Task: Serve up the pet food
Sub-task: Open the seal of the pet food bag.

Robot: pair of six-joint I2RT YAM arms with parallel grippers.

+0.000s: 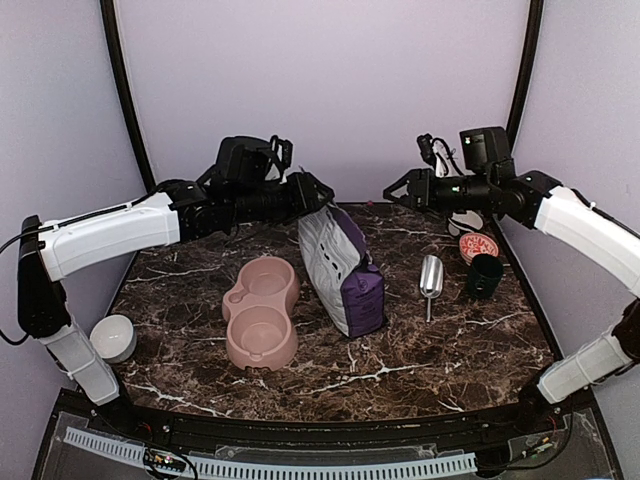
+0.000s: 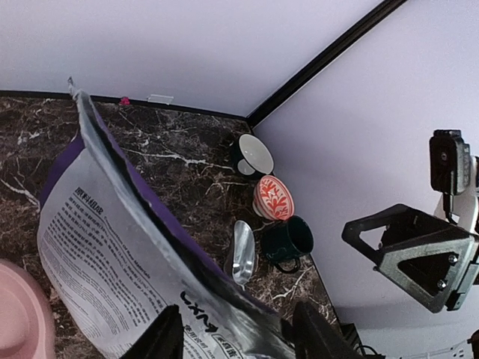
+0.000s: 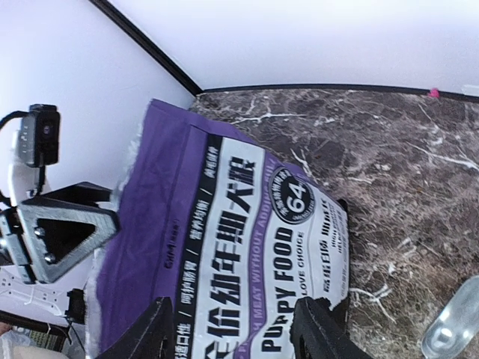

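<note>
The pet food is lying out of sight, only its purple-and-white bag (image 1: 340, 262) standing tilted on the surface (image 1: 480, 340).

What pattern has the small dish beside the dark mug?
The small dish is red with white leafy markings, clearest in the left wrist view.

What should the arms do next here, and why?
Probably bring the right gripper across to the top edge of the bag: its jaws are open and facing it, the left gripper straddles that edge, and the pink bowl is empty.
</note>
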